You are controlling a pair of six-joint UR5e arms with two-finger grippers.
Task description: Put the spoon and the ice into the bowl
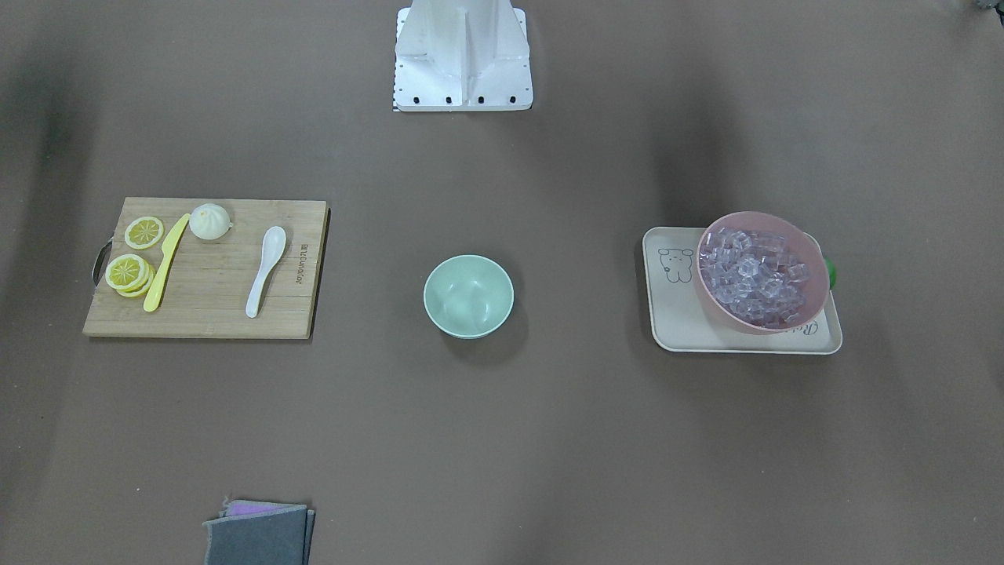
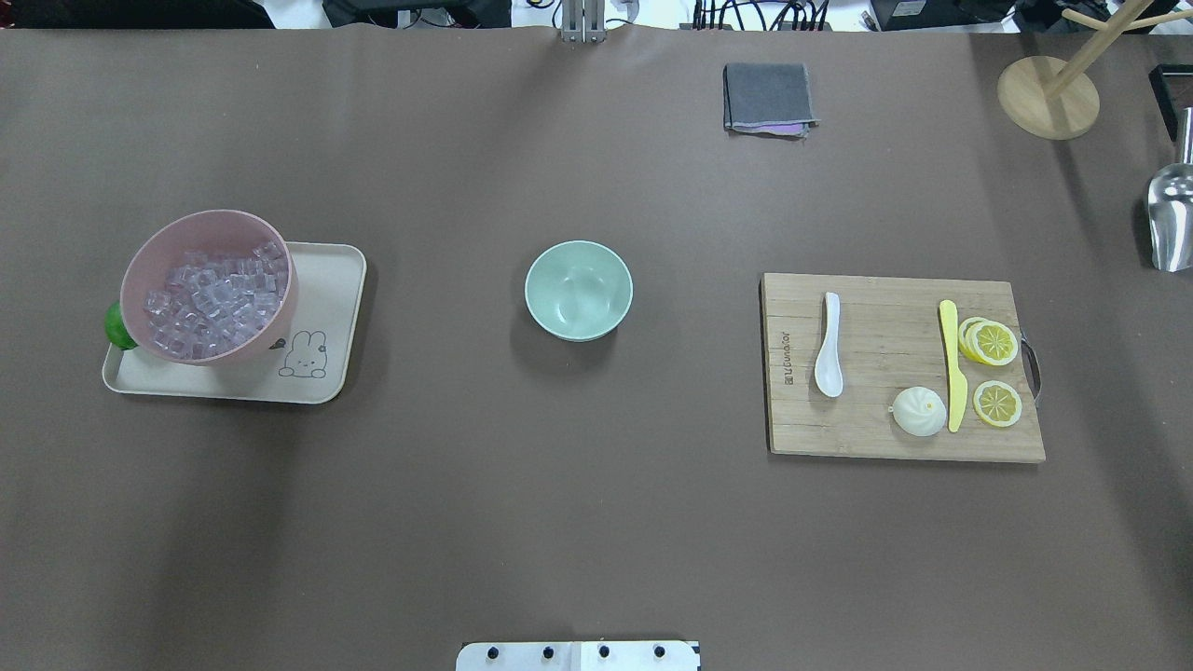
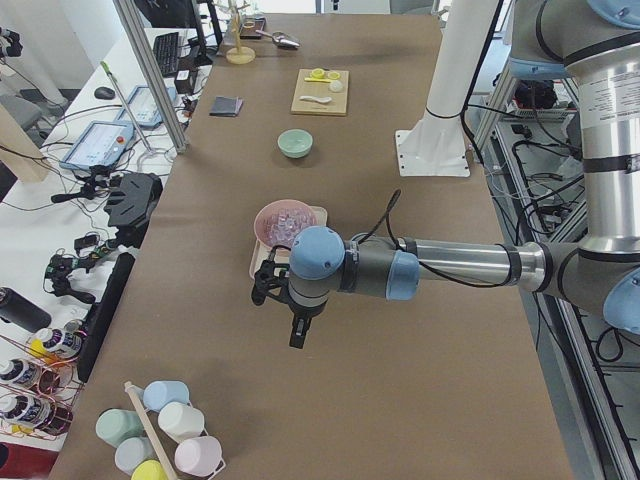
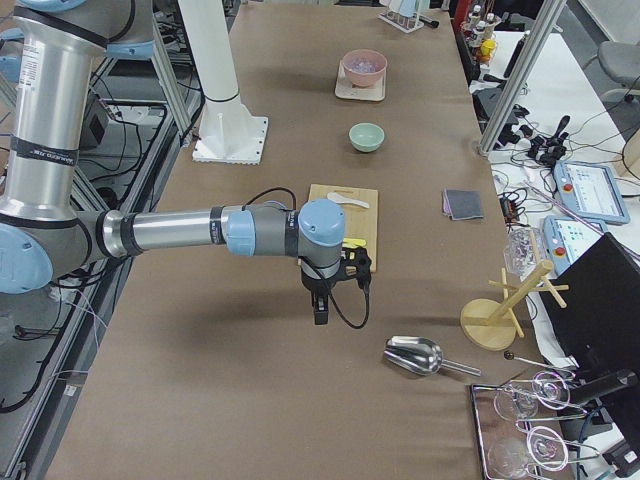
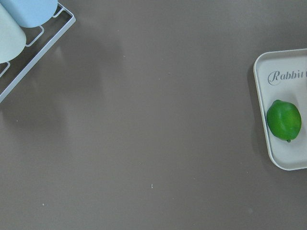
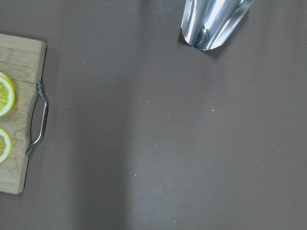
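Observation:
The white spoon [image 2: 829, 345] lies on the wooden cutting board [image 2: 885, 317], also in the front view [image 1: 265, 271]. The ice [image 2: 212, 298] fills a pink bowl [image 2: 210, 219] on a beige tray [image 2: 317, 308]. The mint-green bowl [image 2: 578, 289] stands empty mid-table between them, also in the front view [image 1: 468, 296]. My left gripper [image 3: 297, 338] hangs over bare table beyond the tray's outer end. My right gripper [image 4: 320, 310] hangs past the board's outer end. Both show only in the side views, so I cannot tell whether they are open or shut.
On the board lie a yellow knife [image 2: 951, 363], lemon slices [image 2: 995, 403] and a bun [image 2: 919, 412]. A metal scoop [image 2: 1170, 219] and a wooden stand [image 2: 1049, 93] are at the far right. A lime [image 5: 283, 120] sits on the tray. A grey cloth [image 2: 767, 97] lies at the far edge.

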